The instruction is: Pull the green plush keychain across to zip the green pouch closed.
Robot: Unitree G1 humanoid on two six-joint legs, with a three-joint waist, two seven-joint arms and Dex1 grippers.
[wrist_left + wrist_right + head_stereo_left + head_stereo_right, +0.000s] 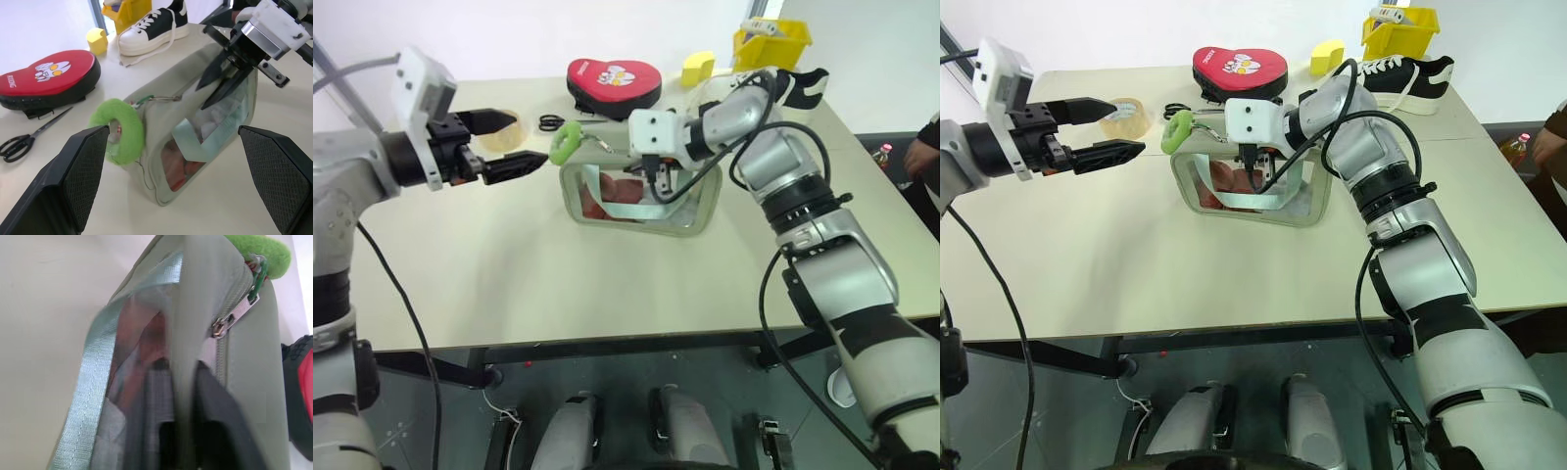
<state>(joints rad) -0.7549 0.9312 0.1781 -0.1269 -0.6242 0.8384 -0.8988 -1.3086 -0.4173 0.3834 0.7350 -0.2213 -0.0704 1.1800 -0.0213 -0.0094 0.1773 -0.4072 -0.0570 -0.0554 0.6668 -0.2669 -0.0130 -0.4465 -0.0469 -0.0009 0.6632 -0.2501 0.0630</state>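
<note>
While the right gripper (658,183) is clamped shut on the upper edge of the green pouch (690,211), the step in hand looks like bracing the bag so the zip can be drawn; the pull itself is not yet begun. In the left eye view the pouch stands mid-table, its clear window facing near, and the green plush keychain (564,143) hangs off its left end. The left gripper (514,139) hovers just left of the charm, jaws spread wide and holding nothing, apart from it.

The right eye view gives the same layout: keychain (1173,133) at the pouch's left end, right arm reaching in from the right over the top, a red heart-shaped case (1240,70) well behind on the far side.

From the left wrist view the charm (123,130) sits between the two spread fingers (78,171) but beyond them, untouched; the zipper pull and its clasp run from it along the pouch top toward the right gripper's closed fingers.

The right wrist view shows the dark fingers (215,406) pinching a fold of pouch fabric between them, the slider just beyond and the charm (259,249) past it.

Next, I judge, the left gripper must advance onto the charm, close, then draw it along the zip line while the right grip resists.
</note>
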